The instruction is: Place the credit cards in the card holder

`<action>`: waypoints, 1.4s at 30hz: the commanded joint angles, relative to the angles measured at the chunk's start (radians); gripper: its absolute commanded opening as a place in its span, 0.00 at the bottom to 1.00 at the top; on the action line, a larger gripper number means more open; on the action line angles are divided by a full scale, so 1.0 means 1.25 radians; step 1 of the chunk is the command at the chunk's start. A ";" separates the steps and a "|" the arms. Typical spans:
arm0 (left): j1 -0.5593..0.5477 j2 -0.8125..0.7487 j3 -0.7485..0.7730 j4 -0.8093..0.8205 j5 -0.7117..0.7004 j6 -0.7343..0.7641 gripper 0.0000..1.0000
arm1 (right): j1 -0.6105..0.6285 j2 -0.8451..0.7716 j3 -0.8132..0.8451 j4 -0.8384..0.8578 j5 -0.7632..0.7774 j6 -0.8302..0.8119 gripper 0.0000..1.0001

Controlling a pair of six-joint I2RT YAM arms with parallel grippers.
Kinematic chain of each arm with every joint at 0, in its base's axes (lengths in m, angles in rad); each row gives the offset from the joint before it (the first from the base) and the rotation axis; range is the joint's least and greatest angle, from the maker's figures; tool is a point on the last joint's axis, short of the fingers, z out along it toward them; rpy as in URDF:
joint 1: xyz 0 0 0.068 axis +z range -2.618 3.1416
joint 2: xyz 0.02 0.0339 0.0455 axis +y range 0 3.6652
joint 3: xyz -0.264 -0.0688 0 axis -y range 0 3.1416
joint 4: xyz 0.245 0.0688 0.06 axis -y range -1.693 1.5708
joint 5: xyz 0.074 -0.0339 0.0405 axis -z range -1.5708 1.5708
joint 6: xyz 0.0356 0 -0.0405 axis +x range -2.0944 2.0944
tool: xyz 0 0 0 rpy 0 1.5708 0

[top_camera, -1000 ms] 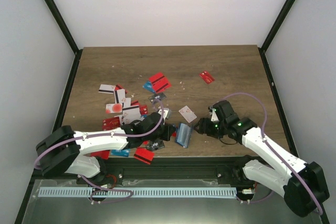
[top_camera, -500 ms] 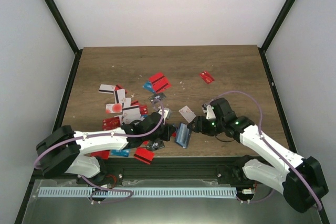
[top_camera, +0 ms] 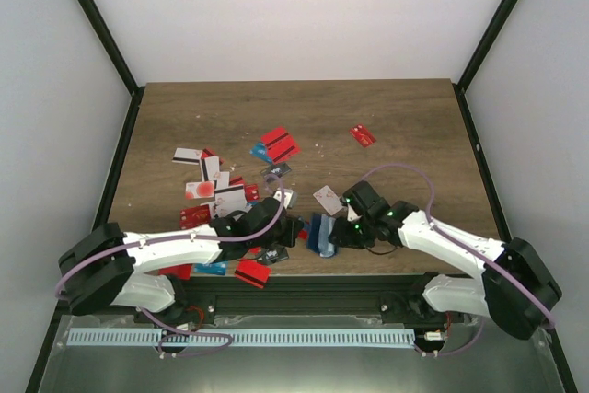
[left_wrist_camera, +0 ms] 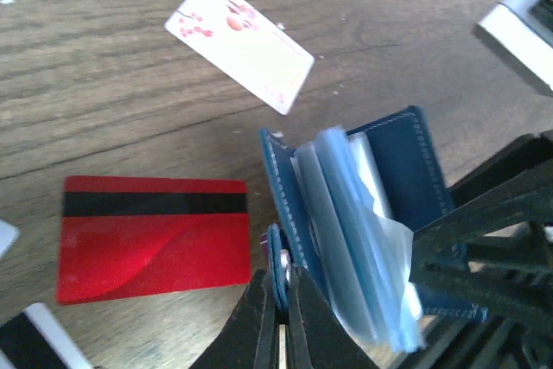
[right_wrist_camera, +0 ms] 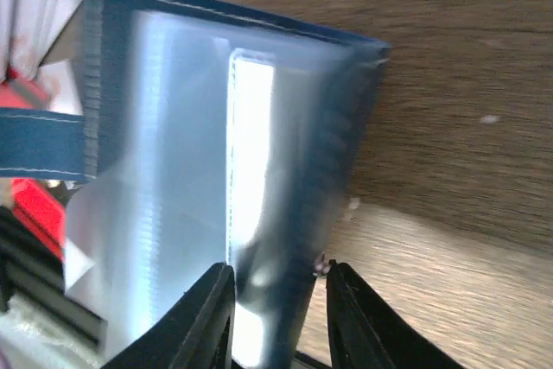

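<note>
Though navy outside, the card holder (left_wrist_camera: 359, 213) shows clear sleeves.

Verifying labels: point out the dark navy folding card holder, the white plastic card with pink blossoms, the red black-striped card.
dark navy folding card holder (left_wrist_camera: 410, 170): left wrist view, navy cover panel.
white blossom card (left_wrist_camera: 242, 41): left wrist view, centre.
red black-striped card (left_wrist_camera: 155, 252): left wrist view, red face.

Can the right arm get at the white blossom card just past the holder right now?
Likely yes, once freed: the white blossom card lies uncovered just beyond the card holder. But the right gripper straddles the holder's end, while the left gripper pinches its tab.
</note>
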 commanded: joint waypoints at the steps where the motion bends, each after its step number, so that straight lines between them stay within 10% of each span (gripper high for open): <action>1: 0.002 -0.027 0.001 -0.061 -0.087 0.001 0.04 | 0.006 -0.026 0.010 -0.065 0.112 0.027 0.30; 16: 0.010 0.046 -0.012 -0.109 -0.117 -0.026 0.07 | 0.006 -0.016 -0.087 0.038 0.106 0.064 0.30; 28: 0.005 -0.055 0.088 -0.311 -0.192 0.008 0.50 | 0.006 -0.053 -0.083 0.033 0.125 0.052 0.31; 42: 0.006 -0.006 0.094 -0.184 0.076 0.107 0.41 | 0.006 -0.057 -0.092 0.050 0.118 0.041 0.32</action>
